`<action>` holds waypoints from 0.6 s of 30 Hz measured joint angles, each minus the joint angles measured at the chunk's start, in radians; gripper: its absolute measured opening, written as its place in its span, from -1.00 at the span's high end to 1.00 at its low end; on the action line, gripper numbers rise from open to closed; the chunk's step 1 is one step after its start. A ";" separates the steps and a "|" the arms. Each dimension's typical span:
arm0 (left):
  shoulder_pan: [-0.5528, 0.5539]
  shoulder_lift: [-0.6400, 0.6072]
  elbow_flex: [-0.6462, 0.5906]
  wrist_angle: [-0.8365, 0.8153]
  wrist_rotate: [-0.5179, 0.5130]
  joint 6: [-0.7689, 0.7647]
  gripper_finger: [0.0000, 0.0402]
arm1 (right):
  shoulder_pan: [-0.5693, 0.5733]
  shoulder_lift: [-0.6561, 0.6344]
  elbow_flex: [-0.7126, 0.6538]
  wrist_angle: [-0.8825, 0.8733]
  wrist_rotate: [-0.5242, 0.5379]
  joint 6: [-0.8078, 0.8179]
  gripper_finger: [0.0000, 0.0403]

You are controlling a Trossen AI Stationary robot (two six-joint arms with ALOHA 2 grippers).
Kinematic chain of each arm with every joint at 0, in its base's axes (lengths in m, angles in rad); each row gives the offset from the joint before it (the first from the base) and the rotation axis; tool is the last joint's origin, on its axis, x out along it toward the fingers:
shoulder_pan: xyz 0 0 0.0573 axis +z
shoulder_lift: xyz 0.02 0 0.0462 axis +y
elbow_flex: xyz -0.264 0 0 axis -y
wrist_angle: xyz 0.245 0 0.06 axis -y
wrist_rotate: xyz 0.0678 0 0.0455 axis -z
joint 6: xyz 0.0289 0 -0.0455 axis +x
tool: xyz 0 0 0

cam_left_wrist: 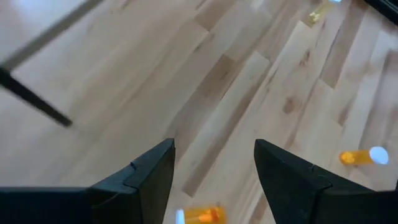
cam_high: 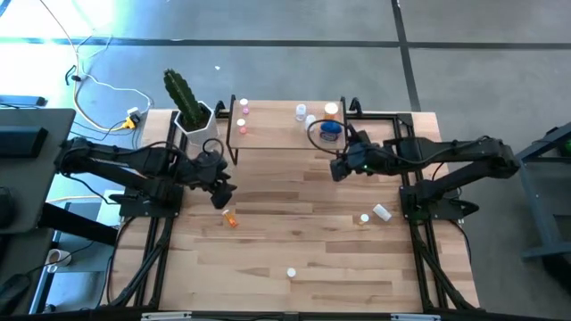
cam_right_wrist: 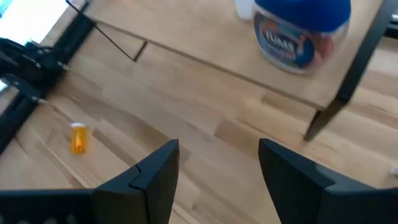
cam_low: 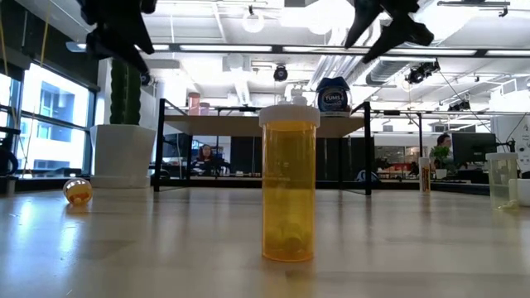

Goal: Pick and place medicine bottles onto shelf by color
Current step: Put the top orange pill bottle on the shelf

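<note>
The shelf (cam_high: 277, 134) stands at the table's far middle and carries pink bottles (cam_high: 243, 109), white ones (cam_high: 302, 111), an orange one (cam_high: 331, 110) and the squat blue bottle (cam_right_wrist: 301, 31). On the table, an orange bottle (cam_high: 230, 217) lies on its side. Another orange bottle (cam_low: 288, 186) stands upright near the front edge. My left gripper (cam_left_wrist: 214, 168) hovers open above the lying orange bottle (cam_left_wrist: 200, 216), near the shelf's left legs. My right gripper (cam_right_wrist: 217, 168) hangs open over the table just in front of the shelf's right end. Nothing is between either pair of fingers.
A small orange bottle (cam_high: 363, 218) and a clear one (cam_high: 382, 212) stand at the right of the table. A cactus in a white pot (cam_high: 192, 111) stands left of the shelf. The shelf's black legs (cam_right_wrist: 323, 121) are close to my right gripper.
</note>
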 joint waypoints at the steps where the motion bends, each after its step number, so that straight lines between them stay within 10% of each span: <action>1: -0.010 0.000 0.000 -0.011 -0.008 -0.025 -0.04 | 0.003 0.001 0.000 -0.011 0.000 0.008 -0.05; 18: -0.143 0.001 -0.113 -0.053 -0.050 -0.579 -0.04 | -0.041 -0.006 0.023 -0.057 0.034 -0.180 -0.05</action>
